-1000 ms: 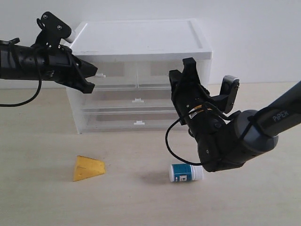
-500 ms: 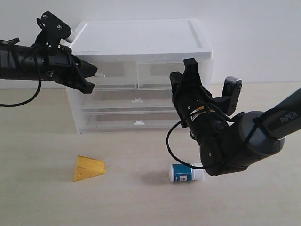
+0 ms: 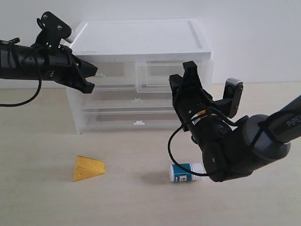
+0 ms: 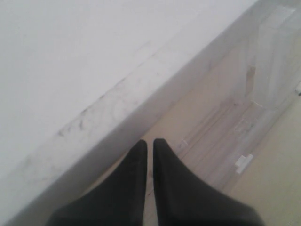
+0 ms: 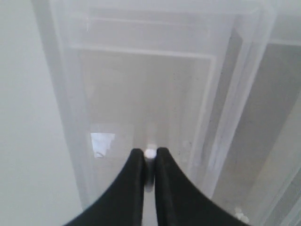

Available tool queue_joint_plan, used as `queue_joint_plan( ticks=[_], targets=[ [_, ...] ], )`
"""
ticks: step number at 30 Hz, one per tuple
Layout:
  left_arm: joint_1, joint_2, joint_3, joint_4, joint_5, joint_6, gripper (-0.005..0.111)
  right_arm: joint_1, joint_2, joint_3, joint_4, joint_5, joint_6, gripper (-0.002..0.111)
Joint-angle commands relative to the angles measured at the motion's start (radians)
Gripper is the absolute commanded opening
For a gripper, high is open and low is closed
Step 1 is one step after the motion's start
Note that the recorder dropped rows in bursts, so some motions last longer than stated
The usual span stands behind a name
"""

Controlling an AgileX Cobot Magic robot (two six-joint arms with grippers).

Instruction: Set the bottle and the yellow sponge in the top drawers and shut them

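A pale wooden table ran up to a plain white wall. There lay the small white plastic bottle with a teal-blue label, on its side toward the table's front edge, right of centre, beneath the right arm. The yellow-orange foam wedge sponge sat well apart, toward the front left. At the back edge stood the white cabinet. Its translucent right top drawer stuck partly out, and the right gripper was clamped on the small white tab handle. The translucent left top drawer looked flush. The left gripper hovered at its front, jaws pressed together.
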State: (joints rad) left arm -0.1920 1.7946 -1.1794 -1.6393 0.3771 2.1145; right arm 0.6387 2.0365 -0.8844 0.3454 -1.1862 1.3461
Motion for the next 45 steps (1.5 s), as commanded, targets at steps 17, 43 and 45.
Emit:
queue_joint_plan(
  ticks=[17,43,45],
  targets=[
    [0.009,-0.004,-0.018,-0.034,-0.044,-0.002,0.004,0.058,-0.07,0.066,-0.025,-0.035,-0.046,0.0],
    [0.009,-0.004,-0.018,-0.034,-0.045,0.0,0.004,0.058,-0.258,0.267,-0.01,-0.035,-0.121,0.0],
    [0.009,-0.004,-0.018,-0.034,-0.045,0.002,0.004,0.071,-0.258,0.267,-0.018,-0.035,-0.127,0.0]
  ],
)
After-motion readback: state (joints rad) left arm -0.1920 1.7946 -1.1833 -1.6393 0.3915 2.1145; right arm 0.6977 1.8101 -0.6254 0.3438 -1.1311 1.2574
